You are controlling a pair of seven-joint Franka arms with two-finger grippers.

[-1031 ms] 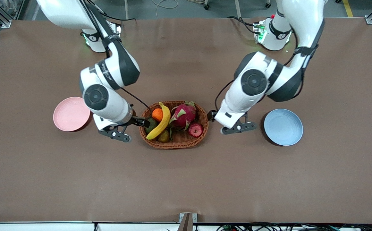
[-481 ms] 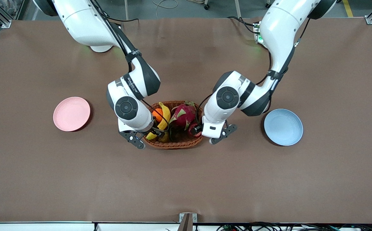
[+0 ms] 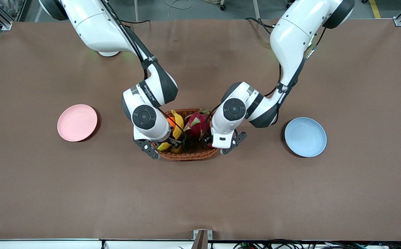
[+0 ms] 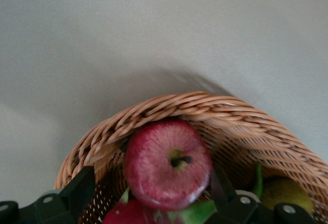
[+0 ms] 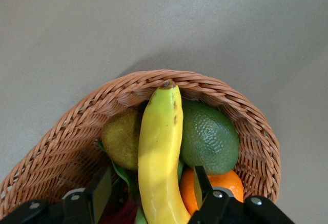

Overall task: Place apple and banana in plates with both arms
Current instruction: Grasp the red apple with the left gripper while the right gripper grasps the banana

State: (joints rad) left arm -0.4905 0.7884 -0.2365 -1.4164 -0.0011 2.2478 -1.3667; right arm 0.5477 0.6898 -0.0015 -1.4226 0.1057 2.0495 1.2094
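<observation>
The banana (image 5: 161,152) lies in the wicker basket (image 3: 186,155); its upper part shows in the front view (image 3: 177,123). My right gripper (image 5: 152,187) is open, at the top of the basket, one finger (image 5: 102,188) on each side of the banana. The apple (image 4: 166,163) sits at the basket's end toward the left arm, by the rim. My left gripper (image 4: 151,187) is open with its fingers (image 4: 82,188) either side of the apple. In the front view the left wrist hides the apple. The pink plate (image 3: 77,122) and the blue plate (image 3: 305,136) lie empty on the table.
The basket also holds a pink dragon fruit (image 3: 197,124), an orange (image 5: 233,180), a green avocado (image 5: 207,137) and a brownish pear (image 5: 123,139). The pink plate lies toward the right arm's end, the blue plate toward the left arm's end.
Both arms have swung in from beside the basket and come down over it. The right gripper now straddles the banana and the left gripper straddles the apple.
</observation>
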